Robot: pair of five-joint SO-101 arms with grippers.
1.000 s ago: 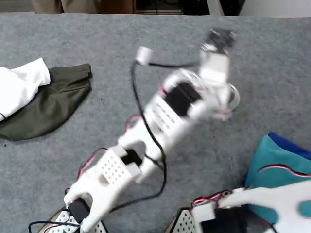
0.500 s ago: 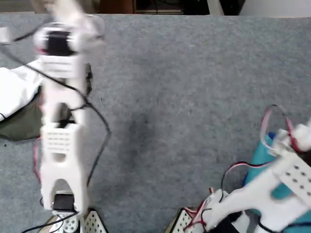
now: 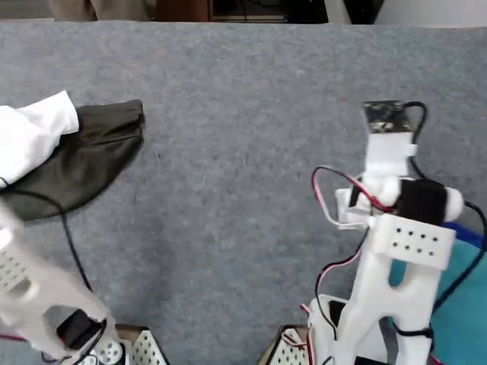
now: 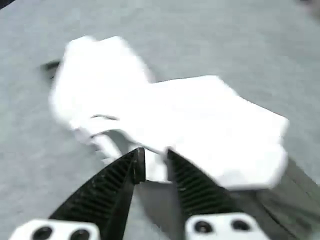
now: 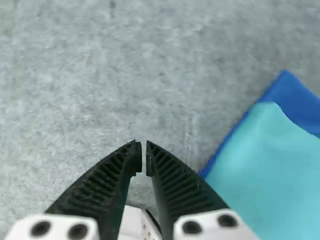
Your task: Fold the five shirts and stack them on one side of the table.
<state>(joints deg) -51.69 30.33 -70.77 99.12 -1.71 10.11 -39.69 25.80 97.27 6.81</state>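
Note:
A crumpled white shirt (image 3: 30, 133) lies on a dark olive shirt (image 3: 87, 160) at the table's left edge. My left arm (image 3: 34, 293) is low at the front left corner. In the left wrist view my left gripper (image 4: 155, 156) hovers just short of the white shirt (image 4: 170, 112), fingers slightly open and holding nothing. A folded teal shirt (image 3: 464, 304) rests on a blue shirt (image 3: 473, 232) at the right edge. My right arm (image 3: 396, 228) stands beside them. My right gripper (image 5: 142, 145) is shut and empty over bare felt, next to the teal shirt (image 5: 270, 170) and blue shirt (image 5: 287, 87).
Grey felt covers the table (image 3: 251, 152), with a broad bare stretch between the two piles. The arm bases (image 3: 293, 346) sit at the front edge. Cables (image 3: 335, 201) loop off the right arm.
My left arm swung from the table's middle to the left pile, then drew back toward the front left corner. My right arm moved from the front right and now stands beside the teal shirt.

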